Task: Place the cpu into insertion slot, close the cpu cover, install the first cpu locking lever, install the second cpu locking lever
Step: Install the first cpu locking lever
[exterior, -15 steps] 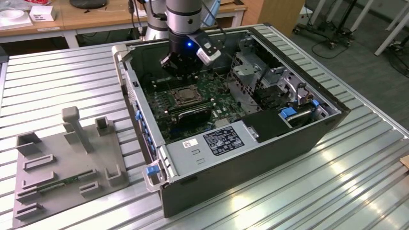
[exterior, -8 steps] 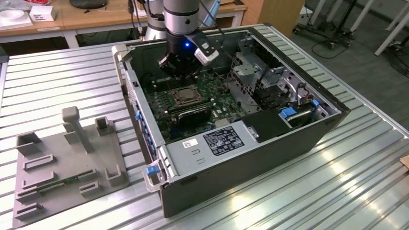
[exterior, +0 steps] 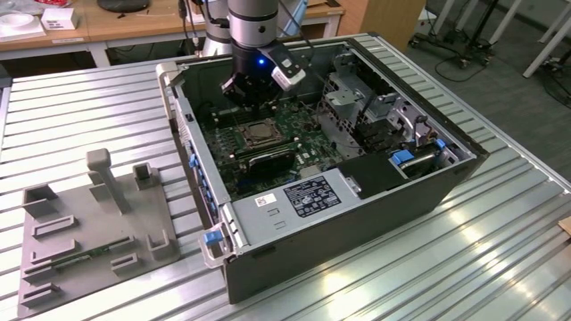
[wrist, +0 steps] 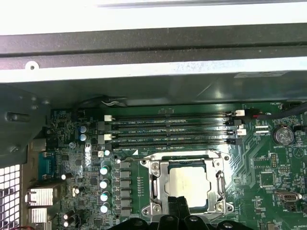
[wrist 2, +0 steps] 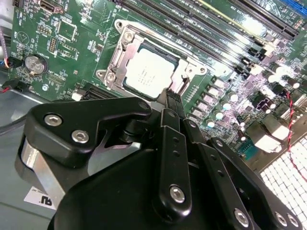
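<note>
- The gripper [wrist 2: 169,95], fingers pressed together and empty, hung just beside the cpu cover [wrist 2: 116,60], which lay over the seated cpu [wrist 2: 149,74].
- Lever work probably called for a steady push that stayed off the memory slots [wrist 2: 216,28].

Arm [exterior: 254,20]: smooth silver-grey tube, black collar lower down with a small blue light [exterior: 259,63]. Pale grey camera box [exterior: 287,72] mounted at wrist side. Gripper [wrist 2: 169,95]: matte black linked bars and rounded plates, silver hex-socket screws [wrist 2: 177,193] at the pivots, bright metal cylinder [wrist 2: 29,158] at its base.
</note>
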Robot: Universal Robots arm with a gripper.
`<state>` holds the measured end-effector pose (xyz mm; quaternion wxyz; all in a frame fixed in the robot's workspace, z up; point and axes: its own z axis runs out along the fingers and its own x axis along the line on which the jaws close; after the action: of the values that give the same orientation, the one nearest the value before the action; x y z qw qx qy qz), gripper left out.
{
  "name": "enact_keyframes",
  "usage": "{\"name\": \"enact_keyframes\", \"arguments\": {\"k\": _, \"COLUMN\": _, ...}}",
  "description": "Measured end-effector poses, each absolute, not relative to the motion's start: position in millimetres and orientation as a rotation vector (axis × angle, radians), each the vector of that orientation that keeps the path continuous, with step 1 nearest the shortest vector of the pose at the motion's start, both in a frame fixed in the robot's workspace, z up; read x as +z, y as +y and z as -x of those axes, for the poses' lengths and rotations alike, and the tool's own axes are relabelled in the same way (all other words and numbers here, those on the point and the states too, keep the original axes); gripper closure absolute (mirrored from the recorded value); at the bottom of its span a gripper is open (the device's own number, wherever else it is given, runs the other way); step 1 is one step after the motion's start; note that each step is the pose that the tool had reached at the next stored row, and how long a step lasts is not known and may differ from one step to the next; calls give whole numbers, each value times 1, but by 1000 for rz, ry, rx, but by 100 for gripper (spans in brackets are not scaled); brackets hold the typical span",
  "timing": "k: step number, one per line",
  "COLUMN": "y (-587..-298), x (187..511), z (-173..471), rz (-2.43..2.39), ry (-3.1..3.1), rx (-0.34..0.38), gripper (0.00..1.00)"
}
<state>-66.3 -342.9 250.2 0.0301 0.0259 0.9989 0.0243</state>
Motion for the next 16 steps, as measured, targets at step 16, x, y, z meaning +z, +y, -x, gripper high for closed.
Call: {"name": "enact_keyframes", "arguments": {"k": 16, "y": -343, "x": 254, "z": 76, "rz": -80, "ry": 3076, "rx": 75, "gripper": 89}}
